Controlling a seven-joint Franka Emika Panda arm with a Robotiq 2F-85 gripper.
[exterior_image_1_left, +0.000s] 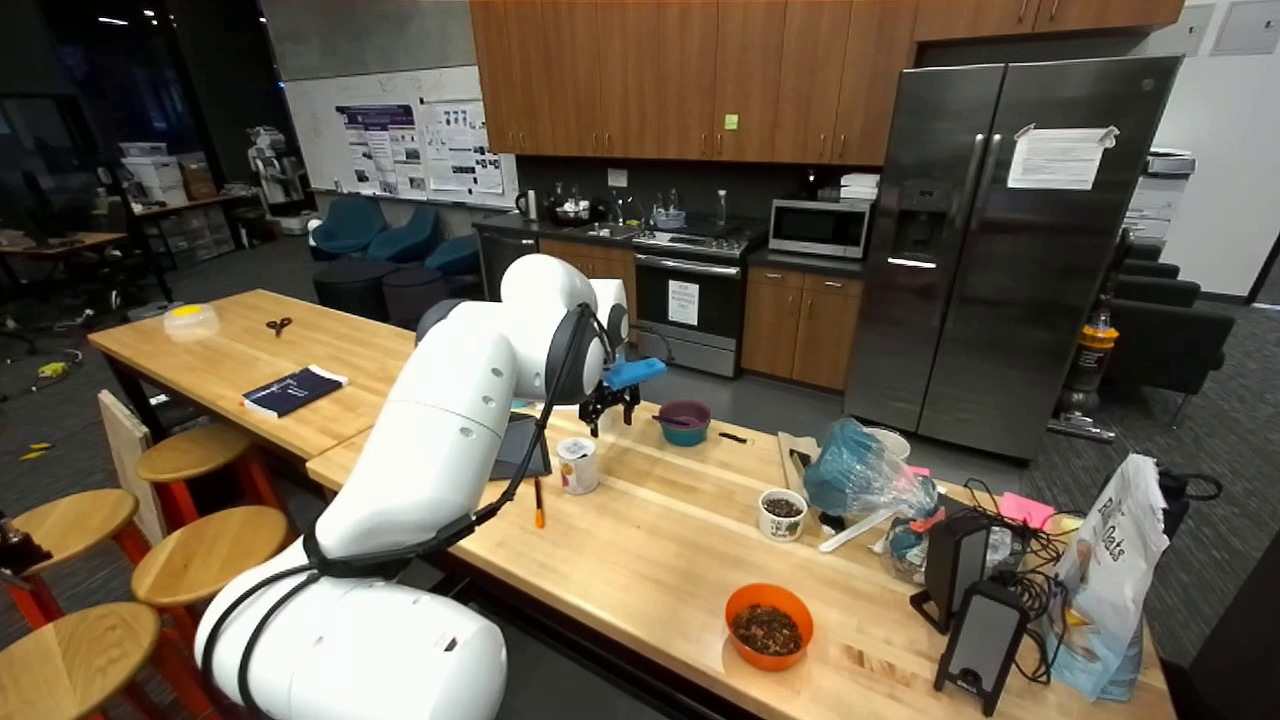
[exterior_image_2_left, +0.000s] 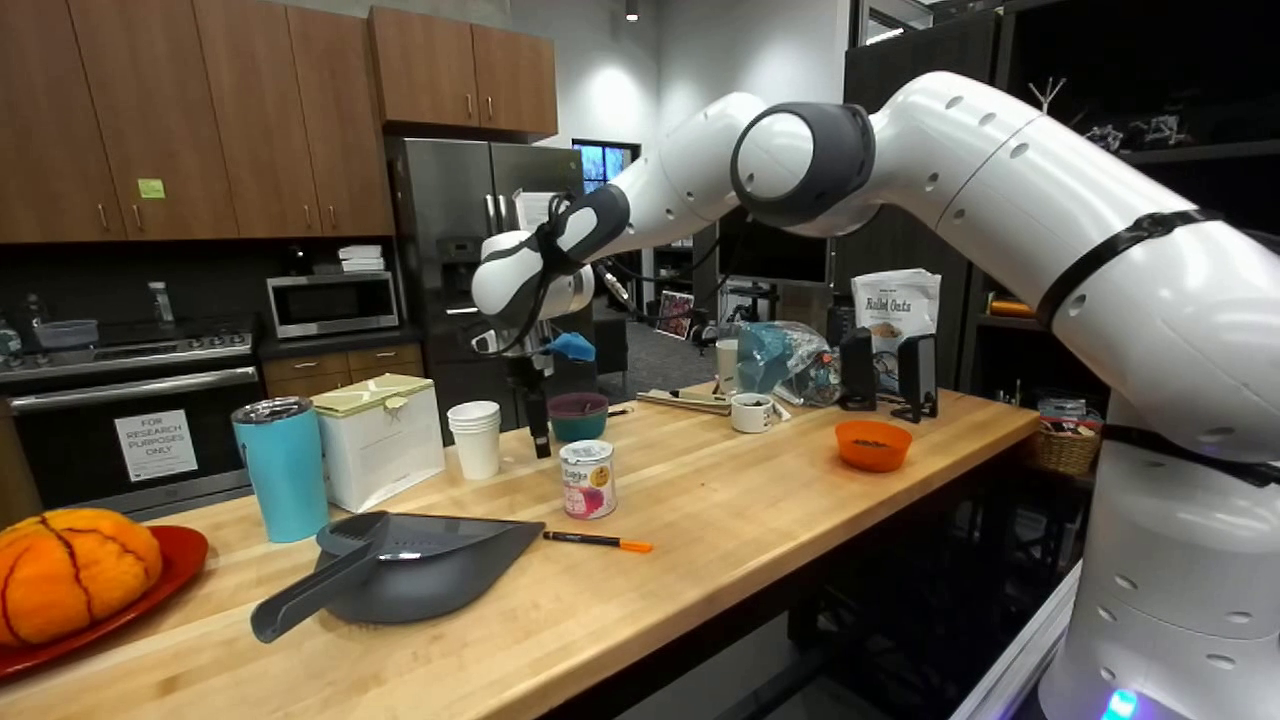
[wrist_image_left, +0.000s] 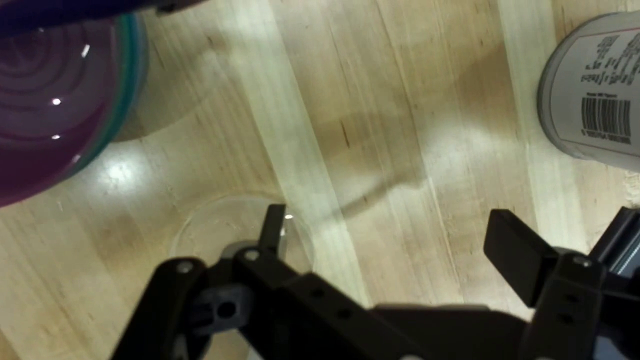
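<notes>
I have the claw (wrist_image_left: 387, 225) pointing down over the table (wrist_image_left: 380, 165), its two fingers (wrist_image_left: 272, 225) spread wide, with wood grain showing between them. In my wrist view, a clear round thing (wrist_image_left: 215, 225), too see-through for me to name, shows behind the finger on the left; I cannot tell whether they touch. The bowl (wrist_image_left: 65, 120), purple inside and teal outside, sits at the left of that view and the can (wrist_image_left: 600, 95) at the right, both near the claw but apart from it. In an exterior view I see the can upright, nearer to me than the claw and to its right; the bowl stands just beyond the claw, also rightward. To the left come the stacked cups (exterior_image_2_left: 474, 445), then the box (exterior_image_2_left: 390, 450) and the tumbler (exterior_image_2_left: 282, 475). On the near side lie the dustpan (exterior_image_2_left: 430, 580) and, by its tip, the pen (exterior_image_2_left: 597, 541). At the left edge a pumpkin (exterior_image_2_left: 80, 575) rests on a red plate (exterior_image_2_left: 185, 557). Off to the right I have the tub (exterior_image_2_left: 746, 420) and, nearer, the orange bowl (exterior_image_2_left: 873, 457), each holding dark bits (exterior_image_2_left: 868, 443). Beyond them, toward the far right end, are a plastic bag (exterior_image_2_left: 785, 355), two speakers (exterior_image_2_left: 857, 370) and the oats (exterior_image_2_left: 905, 300).
</notes>
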